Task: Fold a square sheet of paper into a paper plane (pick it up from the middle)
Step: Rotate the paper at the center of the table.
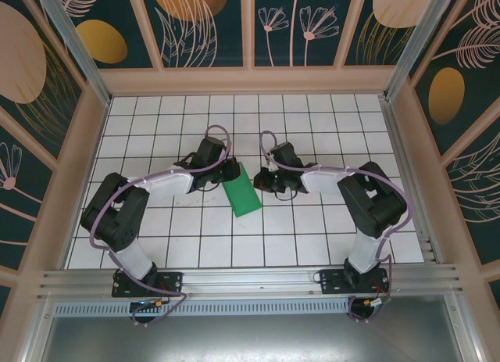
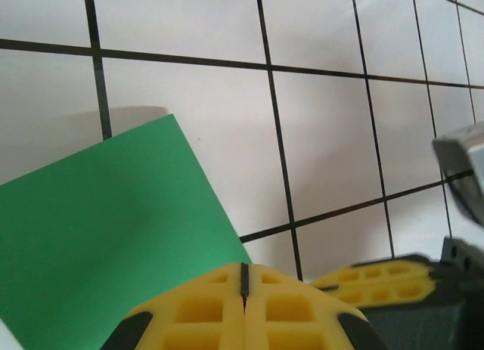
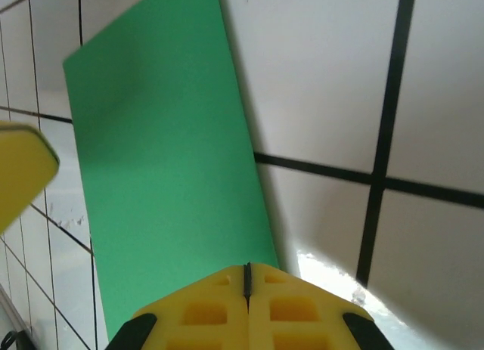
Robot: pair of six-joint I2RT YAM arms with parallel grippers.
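The square sheet of paper is seen as a bright-green oblong, longer than it is wide, placed near the middle of the counter, slightly nearer the near edge than the far one, with its long sides slanted from far-left to near-right across the black grid lines. In the left wrist view the sheet is shown with one corner pointing away over a white tile, and a soft shadow is cast beyond its far edge; in the right wrist view the sheet is seen running lengthwise away from the camera, with a shadow along its right side. Whether it lies fully flat cannot be told. The left fingers are positioned at the sheet's far-left end and the right fingers just beside its far-right edge, so that the paper is flanked by both. The yellow left fingers are clenched, pad against pad, with only a thin dark seam left between them, above the sheet's far end. The yellow right fingers are likewise pressed together over the sheet's edge, and no paper is seen between either pair. Both arms are bent inward from their bases on the aluminium rail at the near edge, and purple cables are draped along them.
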